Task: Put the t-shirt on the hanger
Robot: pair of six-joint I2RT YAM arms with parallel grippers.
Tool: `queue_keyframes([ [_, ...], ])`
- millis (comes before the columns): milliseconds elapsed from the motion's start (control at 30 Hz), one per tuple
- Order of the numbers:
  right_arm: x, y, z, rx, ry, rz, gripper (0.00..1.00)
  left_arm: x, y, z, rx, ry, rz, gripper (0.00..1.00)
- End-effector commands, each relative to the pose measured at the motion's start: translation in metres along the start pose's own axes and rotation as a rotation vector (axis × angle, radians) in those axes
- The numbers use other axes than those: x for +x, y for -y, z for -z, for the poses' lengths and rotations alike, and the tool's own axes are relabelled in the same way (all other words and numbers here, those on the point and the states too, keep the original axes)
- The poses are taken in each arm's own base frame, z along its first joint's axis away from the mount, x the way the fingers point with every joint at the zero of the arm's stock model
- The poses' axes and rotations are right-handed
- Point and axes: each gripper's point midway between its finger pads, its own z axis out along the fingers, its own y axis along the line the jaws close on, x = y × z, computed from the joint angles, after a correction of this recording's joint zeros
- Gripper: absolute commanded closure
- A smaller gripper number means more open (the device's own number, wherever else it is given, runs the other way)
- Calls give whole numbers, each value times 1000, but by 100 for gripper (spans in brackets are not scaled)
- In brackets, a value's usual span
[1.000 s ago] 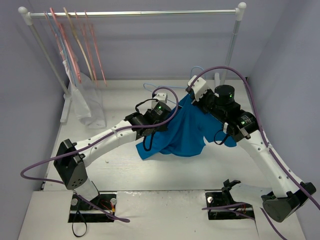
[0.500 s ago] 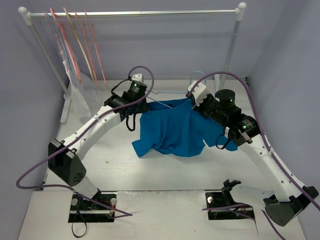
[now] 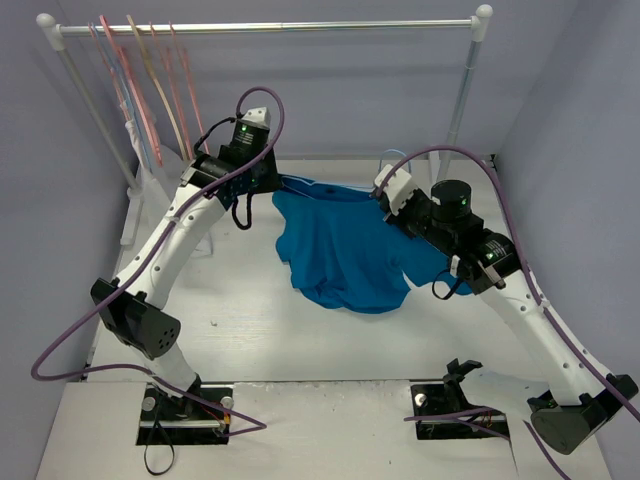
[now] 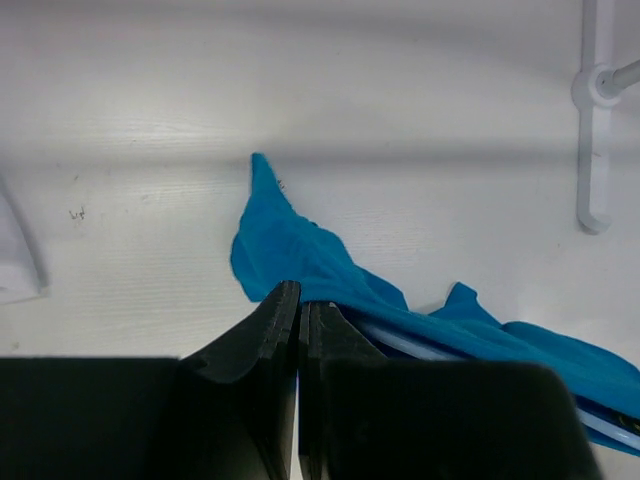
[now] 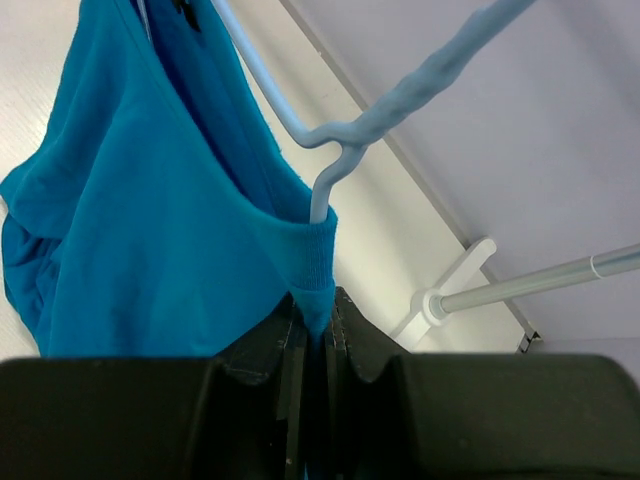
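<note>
A robotics lab's test cell, not a home: a white table (image 3: 250,330) is boxed in by bare lavender-grey walls (image 3: 330,90), and two white robot arms, the left arm (image 3: 180,240) and the right arm (image 3: 545,325), are bolted at its near edge, trailing purple cables (image 3: 60,345). A small garment rail (image 3: 270,27) with thin hangers (image 3: 140,100) stands along the far edge

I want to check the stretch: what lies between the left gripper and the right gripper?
The t-shirt is spread there, with the hanger along its top edge; the top view shows it.
</note>
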Motion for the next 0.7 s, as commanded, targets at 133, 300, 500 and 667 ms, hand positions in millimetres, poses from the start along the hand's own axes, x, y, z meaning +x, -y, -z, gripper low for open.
queue_keyframes([
  [133,-17,26,3,107,50,13,100,-29,-28,30,-97,83,-37,100],
  [300,-35,19,-10,58,86,12,100,-30,-13,40,-90,116,-92,100],
  [500,-65,15,-22,68,135,23,100,-32,15,58,-53,147,-155,100],
  [667,-95,26,-22,106,242,-21,100,-34,30,70,-15,161,-164,100],
])
